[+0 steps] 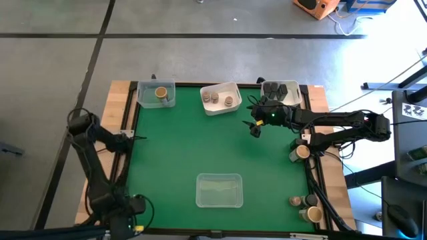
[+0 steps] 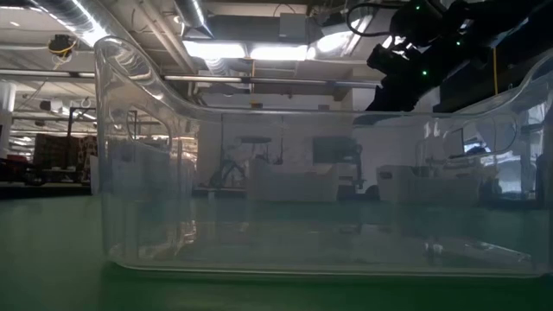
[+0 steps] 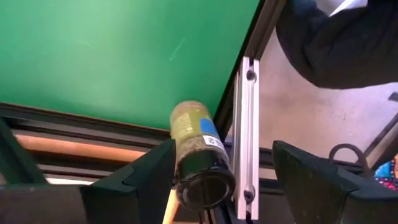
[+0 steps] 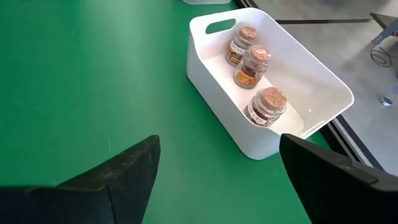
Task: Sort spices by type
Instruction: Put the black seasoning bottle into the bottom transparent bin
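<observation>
Three cork-topped jars (image 4: 256, 90) stand in a row inside the white tray (image 1: 221, 97) at the top centre of the high view, and my right gripper (image 1: 255, 127) hangs just beside that tray's lower right corner, over bare green mat (image 1: 173, 147). Its fingers stand apart with nothing between them; the wrist view shows only mat in the gap. One tan-topped jar (image 1: 161, 93) sits in the clear tray (image 1: 155, 94) at upper left. A white tray (image 1: 281, 91) lies at upper right, against the table's top edge. More jars wait off the mat on the right rail: one (image 1: 301, 152) at mid-right, three (image 1: 305, 207) bunched at lower right. An empty-looking clear tray (image 1: 219, 190) rests at bottom centre, and it fills the low view. My left gripper (image 1: 127, 208) is moving at the lower left corner, fingers spread, with a dark-capped jar (image 3: 198, 158) lying between them against the metal frame rail (image 3: 246, 134); I cannot tell if they touch it. Most of the mat's middle and left is open.
</observation>
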